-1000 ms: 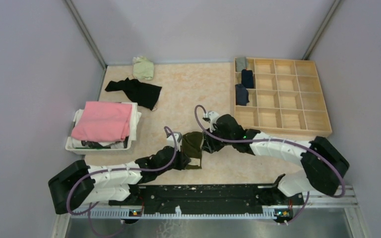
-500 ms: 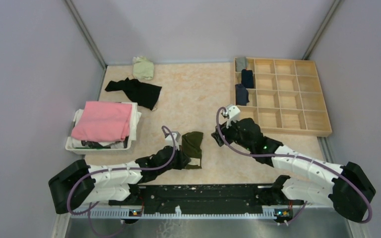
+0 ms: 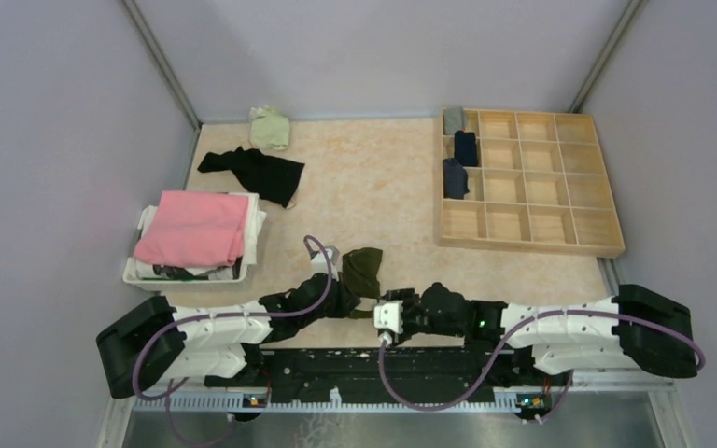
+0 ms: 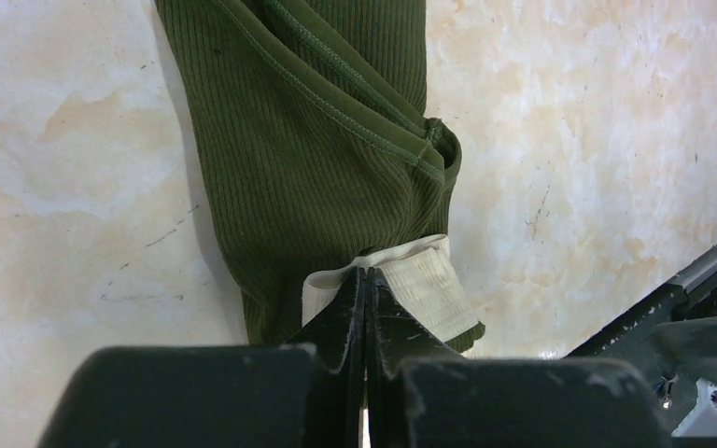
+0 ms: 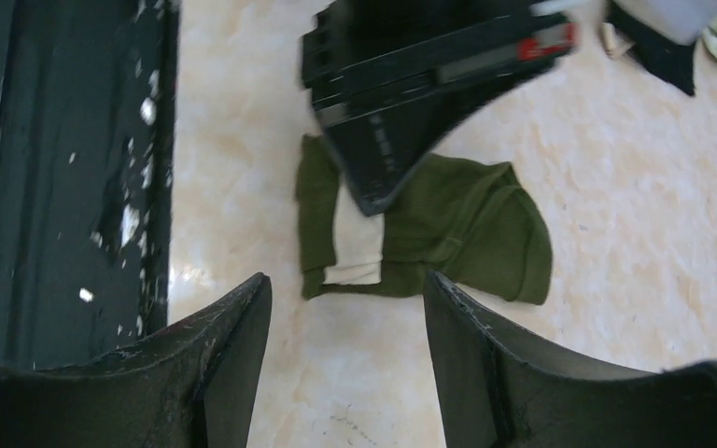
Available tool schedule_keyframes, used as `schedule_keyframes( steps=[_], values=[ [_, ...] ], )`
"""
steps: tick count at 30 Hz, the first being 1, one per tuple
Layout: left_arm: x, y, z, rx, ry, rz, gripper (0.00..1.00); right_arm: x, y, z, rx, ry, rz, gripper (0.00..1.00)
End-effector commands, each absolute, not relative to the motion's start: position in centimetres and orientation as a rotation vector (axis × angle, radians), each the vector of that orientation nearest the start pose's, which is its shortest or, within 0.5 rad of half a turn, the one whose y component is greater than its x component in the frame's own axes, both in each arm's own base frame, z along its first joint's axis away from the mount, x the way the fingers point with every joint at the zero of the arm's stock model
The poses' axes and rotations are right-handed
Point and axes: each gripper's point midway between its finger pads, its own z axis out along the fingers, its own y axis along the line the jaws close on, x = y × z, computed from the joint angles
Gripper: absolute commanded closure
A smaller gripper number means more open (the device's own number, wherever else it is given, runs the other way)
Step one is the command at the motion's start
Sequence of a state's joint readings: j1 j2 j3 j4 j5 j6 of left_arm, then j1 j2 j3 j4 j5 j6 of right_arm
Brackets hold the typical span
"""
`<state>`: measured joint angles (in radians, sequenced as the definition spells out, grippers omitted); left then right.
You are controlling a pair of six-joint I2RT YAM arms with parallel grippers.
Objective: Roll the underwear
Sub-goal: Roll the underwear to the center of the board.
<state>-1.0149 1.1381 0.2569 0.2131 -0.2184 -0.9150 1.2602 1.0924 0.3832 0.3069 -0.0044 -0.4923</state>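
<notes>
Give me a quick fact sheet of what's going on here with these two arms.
Left gripper: shut on the beige waistband of the olive underwear
Right gripper: open, empty, facing the same garment
Wooden tray: three small bundles in its left column
Basket: pink cloth on top
Lying loose: black garment, pale green garment

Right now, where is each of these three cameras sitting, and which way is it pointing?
Top external: fixed above and behind, looking down on the table; the left arm and right arm both show.
Left wrist: on the left arm, looking along its shut left gripper at the olive underwear it pinches.
Right wrist: on the right arm, looking past its open right gripper down at the table.
Shared: all three show the olive underwear; the right wrist view also catches the left gripper.
</notes>
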Motion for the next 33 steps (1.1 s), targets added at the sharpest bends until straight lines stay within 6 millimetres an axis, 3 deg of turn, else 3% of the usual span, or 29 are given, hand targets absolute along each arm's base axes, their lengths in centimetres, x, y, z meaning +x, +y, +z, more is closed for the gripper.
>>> schedule_keyframes(
  steps=[1, 7, 12, 33],
  values=[
    [12.6, -19.6, -3.2, 0.050, 2.590, -0.509, 1.00, 10.4, 33.8, 10.6, -1.673, 1.021, 0.446, 0.40],
    [12.5, -19.6, -3.4, 0.061, 2.599, -0.502, 1.00, 9.9, 35.0, 7.9, -1.740, 0.982, 0.364, 0.39],
    [12.5, -19.7, -3.3, 0.061, 2.597, -0.507, 1.00, 10.7, 35.5, 6.5, -1.748, 0.979, 0.282, 0.39],
    [12.5, -19.7, -3.5, 0.064, 2.608, -0.498, 1.00, 13.3, 33.7, 2.4, -1.836, 0.999, 0.073, 0.52]
  ],
)
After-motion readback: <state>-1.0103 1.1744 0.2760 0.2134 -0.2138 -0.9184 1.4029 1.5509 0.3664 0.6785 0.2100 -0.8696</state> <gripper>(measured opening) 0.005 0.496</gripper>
